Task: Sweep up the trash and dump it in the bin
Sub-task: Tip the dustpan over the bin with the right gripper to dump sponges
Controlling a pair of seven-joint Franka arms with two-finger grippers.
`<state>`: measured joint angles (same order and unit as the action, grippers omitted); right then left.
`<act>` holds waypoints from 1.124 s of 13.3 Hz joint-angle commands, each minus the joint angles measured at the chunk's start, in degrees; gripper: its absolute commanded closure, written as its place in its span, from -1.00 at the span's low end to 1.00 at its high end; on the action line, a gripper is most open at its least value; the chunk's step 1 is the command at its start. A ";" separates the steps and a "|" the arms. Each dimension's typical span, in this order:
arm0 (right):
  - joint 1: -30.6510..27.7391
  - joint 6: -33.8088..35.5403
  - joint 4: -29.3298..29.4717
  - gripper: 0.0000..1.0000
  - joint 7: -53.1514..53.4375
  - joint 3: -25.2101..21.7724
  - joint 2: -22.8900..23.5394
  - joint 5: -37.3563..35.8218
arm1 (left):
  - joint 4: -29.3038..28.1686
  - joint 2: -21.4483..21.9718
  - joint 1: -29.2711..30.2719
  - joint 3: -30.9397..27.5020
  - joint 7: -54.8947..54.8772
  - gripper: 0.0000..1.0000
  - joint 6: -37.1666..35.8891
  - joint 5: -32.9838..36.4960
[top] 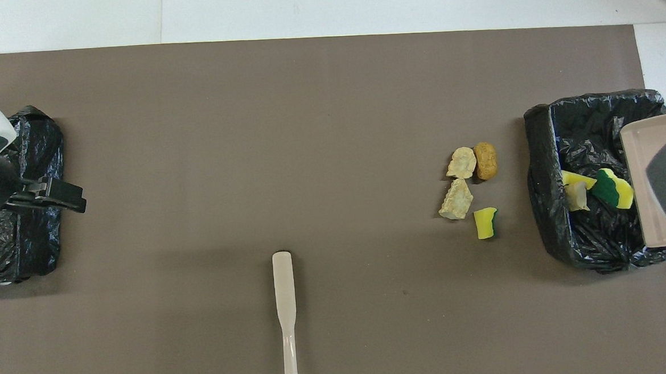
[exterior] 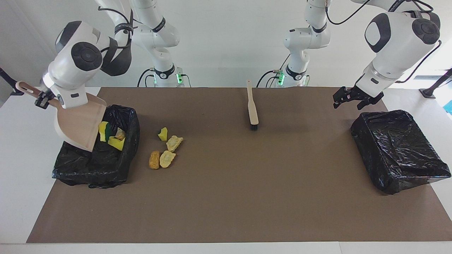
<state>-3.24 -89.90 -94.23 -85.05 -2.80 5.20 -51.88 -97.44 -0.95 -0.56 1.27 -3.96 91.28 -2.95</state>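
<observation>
My right gripper (exterior: 41, 100) is shut on the handle of the beige dustpan (exterior: 79, 123), which hangs tilted with its lip down over the black-lined bin (exterior: 88, 169) at the right arm's end. Trash lies inside that bin: a green-topped sponge piece (exterior: 105, 129) (top: 612, 188) and a yellow piece (exterior: 116, 142) with a pale scrap beside it. On the mat beside the bin sit several more scraps: a yellow sponge bit (exterior: 162, 134), two tan chunks (exterior: 174, 143) (exterior: 167, 158) and an orange-brown chunk (exterior: 154, 159). My left gripper (exterior: 348, 99) waits open over the other bin.
A second black-lined bin (exterior: 399, 151) stands at the left arm's end of the brown mat. The beige hand brush (exterior: 252, 109) (top: 285, 303) lies on the mat near the robots, midway between the arms, bristles pointing away from them.
</observation>
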 commanded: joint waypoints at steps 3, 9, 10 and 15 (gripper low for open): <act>-2.46 3.50 1.07 1.00 4.52 -0.27 -2.90 12.28 | 0.94 -0.63 -0.57 0.13 -0.08 -1.00 -0.14 0.74; 0.06 10.98 1.59 1.00 35.57 2.87 -4.49 29.60 | 0.85 -0.55 0.38 0.13 -0.08 -1.00 -0.14 0.84; 1.03 11.15 1.59 1.00 44.09 3.76 -4.49 32.69 | 0.85 -0.55 0.21 0.13 -0.08 -1.00 -0.14 0.84; 9.82 8.71 1.59 1.00 76.28 5.35 -4.41 49.20 | 0.85 -0.55 0.29 0.13 -0.08 -1.00 -0.14 0.84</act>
<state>5.59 -79.98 -92.86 -17.00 2.85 1.22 -8.20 -97.44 -0.95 -0.45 1.41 -3.97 91.31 -2.95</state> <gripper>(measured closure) 0.687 0.000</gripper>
